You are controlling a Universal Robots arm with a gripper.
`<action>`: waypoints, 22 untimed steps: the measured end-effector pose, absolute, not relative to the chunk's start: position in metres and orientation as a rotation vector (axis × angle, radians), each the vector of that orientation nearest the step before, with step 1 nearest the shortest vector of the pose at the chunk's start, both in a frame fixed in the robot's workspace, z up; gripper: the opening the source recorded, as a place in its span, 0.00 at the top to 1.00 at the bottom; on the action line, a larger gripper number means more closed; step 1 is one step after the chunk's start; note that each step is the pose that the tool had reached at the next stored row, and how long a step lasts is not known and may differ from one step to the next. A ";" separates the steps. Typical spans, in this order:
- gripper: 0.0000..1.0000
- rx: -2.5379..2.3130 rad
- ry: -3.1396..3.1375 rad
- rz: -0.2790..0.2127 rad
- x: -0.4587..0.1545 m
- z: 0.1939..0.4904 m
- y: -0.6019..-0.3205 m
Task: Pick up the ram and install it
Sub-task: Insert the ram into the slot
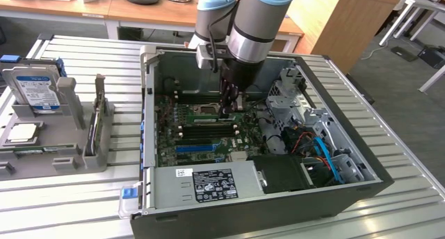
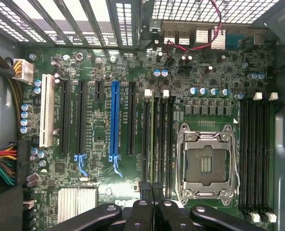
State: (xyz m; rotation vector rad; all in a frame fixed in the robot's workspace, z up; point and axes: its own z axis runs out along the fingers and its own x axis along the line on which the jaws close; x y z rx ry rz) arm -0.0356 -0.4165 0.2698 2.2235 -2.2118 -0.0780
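Observation:
My gripper [image 1: 226, 113] reaches down inside the open computer case [image 1: 147, 119], right over the black memory slots [image 1: 208, 125] beside the CPU socket [image 2: 207, 161]. In the wrist view the black fingers [image 2: 143, 211] are pressed together, so the gripper [image 2: 152, 192] is shut. The ram [image 2: 154, 139] shows edge-on as a thin green strip. It runs out from between the fingertips along one of the memory slots left of the socket. How deep it sits in the slot I cannot tell. A second bank of memory slots [image 2: 257, 154] lies on the socket's other side.
A long blue expansion slot [image 2: 115, 120] and black slots lie on the motherboard [image 2: 99, 62]. The power supply [image 1: 208, 184] and a drive cage with coloured cables [image 1: 313, 140] crowd the case. At the exterior view's left a grey holder [image 1: 70, 119] carries a hard drive [image 1: 38, 90].

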 end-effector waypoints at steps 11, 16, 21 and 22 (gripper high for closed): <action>0.88 2.224 -2.212 -0.078 -0.031 0.269 -0.417; 0.88 2.224 -2.212 -0.077 -0.030 0.263 -0.417; 0.88 2.224 -2.212 -0.076 -0.031 0.260 -0.417; 0.88 2.224 -2.212 -0.077 -0.031 0.260 -0.417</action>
